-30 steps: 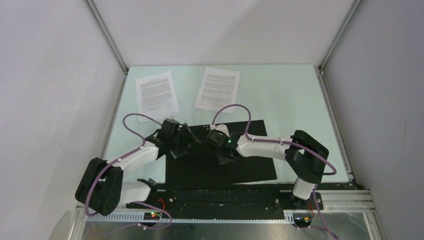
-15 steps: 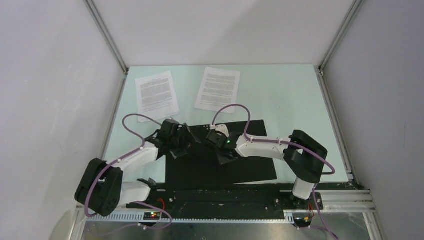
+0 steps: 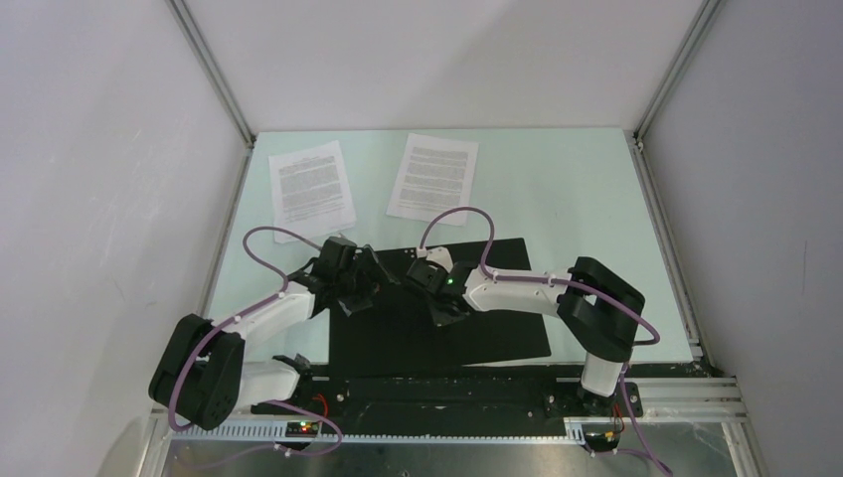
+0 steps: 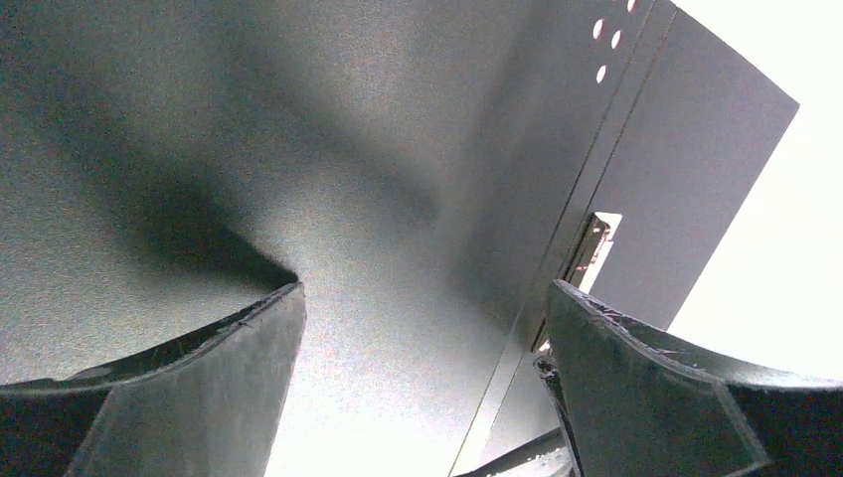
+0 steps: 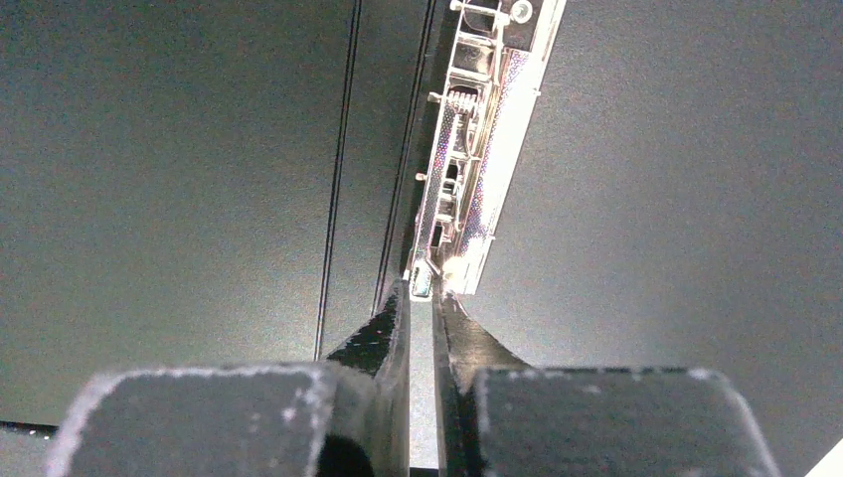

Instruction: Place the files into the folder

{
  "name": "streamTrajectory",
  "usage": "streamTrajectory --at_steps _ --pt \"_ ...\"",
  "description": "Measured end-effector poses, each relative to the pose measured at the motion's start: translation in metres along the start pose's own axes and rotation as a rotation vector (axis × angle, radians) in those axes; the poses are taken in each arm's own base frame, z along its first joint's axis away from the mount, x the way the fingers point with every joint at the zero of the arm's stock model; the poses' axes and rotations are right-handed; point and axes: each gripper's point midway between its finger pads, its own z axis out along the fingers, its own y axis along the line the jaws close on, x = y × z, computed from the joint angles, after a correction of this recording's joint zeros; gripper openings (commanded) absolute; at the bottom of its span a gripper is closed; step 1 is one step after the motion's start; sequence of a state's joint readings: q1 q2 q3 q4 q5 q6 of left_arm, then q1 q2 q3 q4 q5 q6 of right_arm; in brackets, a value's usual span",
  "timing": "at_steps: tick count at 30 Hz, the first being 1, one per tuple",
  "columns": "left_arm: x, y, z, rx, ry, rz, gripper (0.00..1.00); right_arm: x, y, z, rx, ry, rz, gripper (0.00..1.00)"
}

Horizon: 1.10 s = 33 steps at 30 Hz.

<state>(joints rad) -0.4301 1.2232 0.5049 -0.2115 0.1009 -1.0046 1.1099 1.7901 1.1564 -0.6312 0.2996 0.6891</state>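
The folder (image 3: 497, 318) lies open on the table, its black inside facing up. Two files, white printed sheets, lie behind it: one at back left (image 3: 311, 189), one at back centre (image 3: 433, 177). My left gripper (image 3: 363, 283) hovers over the folder's left cover (image 4: 398, 149), jaws wide open and empty (image 4: 422, 293). My right gripper (image 3: 442, 310) points along the spine. Its jaws (image 5: 424, 288) are nearly together, pinching the near end of the metal spine clip (image 5: 477, 149).
Pale green table (image 3: 577, 189) boxed in by white walls with aluminium posts at the back corners. A black rail and the arm bases (image 3: 596, 388) run along the near edge. Purple cables loop over both arms.
The right gripper's jaws have narrowed onto the clip's end and that arm has edged slightly left. The left arm, the folder and the sheets have not moved.
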Motion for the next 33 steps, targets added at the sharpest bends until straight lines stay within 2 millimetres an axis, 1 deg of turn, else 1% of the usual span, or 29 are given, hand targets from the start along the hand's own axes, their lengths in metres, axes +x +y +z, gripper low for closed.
streamTrajectory --at_steps 1,3,4,6,12,23,28,33 --pt "-0.0001 0.0001 0.0 0.0 -0.001 0.0 0.98 -0.0003 -0.0004 0.0 0.003 -0.002 0.003 0.07" --pt "-0.0001 0.0001 0.0001 -0.001 0.0 -0.001 0.98 -0.0003 -0.0007 -0.0003 0.008 -0.004 0.008 0.17" --pt "-0.0001 0.0001 0.0001 -0.001 0.0 -0.001 0.98 -0.0003 -0.0004 -0.0005 0.009 -0.005 0.011 0.25" --pt "0.0 0.0002 0.0002 -0.001 0.0 -0.001 0.98 0.0002 0.0011 -0.0009 0.008 -0.007 0.013 0.3" --pt "0.0 0.0003 0.0004 -0.002 0.0 -0.001 0.98 0.0013 0.0032 -0.0016 0.005 -0.009 0.012 0.3" --pt "-0.0002 0.0001 0.001 -0.004 0.001 -0.002 0.98 -0.0021 0.0002 -0.0003 0.01 -0.01 0.041 0.28" --pt "-0.0007 -0.0005 0.0018 -0.005 0.002 -0.002 0.98 -0.0038 -0.0001 0.0003 0.008 -0.013 0.047 0.25" --pt "-0.0006 -0.0003 0.0021 -0.006 0.003 -0.002 0.98 -0.0047 0.0001 0.0006 0.006 -0.015 0.053 0.18"
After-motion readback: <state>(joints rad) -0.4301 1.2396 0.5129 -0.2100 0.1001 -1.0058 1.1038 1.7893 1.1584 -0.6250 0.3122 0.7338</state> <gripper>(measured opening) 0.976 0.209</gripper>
